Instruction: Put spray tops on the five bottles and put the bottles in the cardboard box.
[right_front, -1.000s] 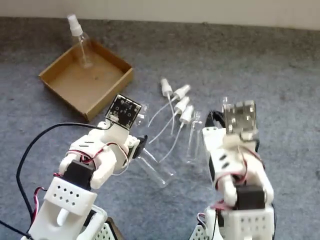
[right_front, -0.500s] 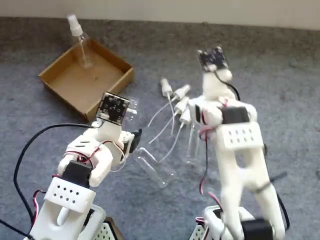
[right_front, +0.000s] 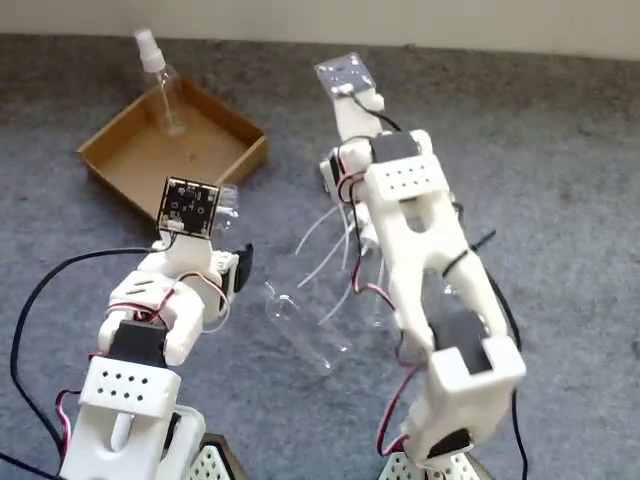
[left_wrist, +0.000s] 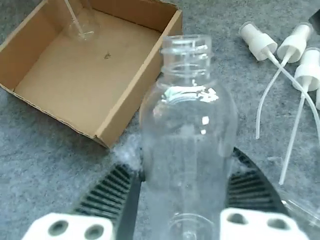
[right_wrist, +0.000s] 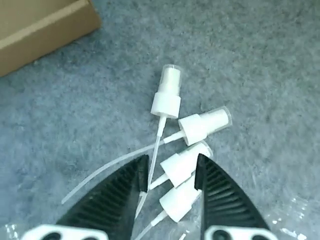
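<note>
The left gripper (left_wrist: 185, 182) is clamped on an uncapped clear bottle (left_wrist: 187, 115), one jaw pressed to each side of its body. The threaded neck points away from the wrist, toward the cardboard box (left_wrist: 100, 65). In the high view this held bottle sits close to the box's near wall.

Inside the box stands one capped bottle (right_front: 160, 85), upright against the far corner — the only one wearing a spray top.

The right gripper (right_wrist: 171, 162) is stretched out over the grey carpet (right_front: 560, 200) with its jaws spread. Four loose spray tops (right_wrist: 205, 125) lie there in a cluster, their thin dip tubes trailing back toward the arms. Two of the tops lie beyond the jaw tips and two show in the gap between the jaws.

A third bottle (right_front: 305, 330), also uncapped, lies on its side on the carpet between the two arms. That makes three bottles that can be counted surely. A faint clear shape beside the right arm may be a fourth — too much of it is hidden to say.
</note>
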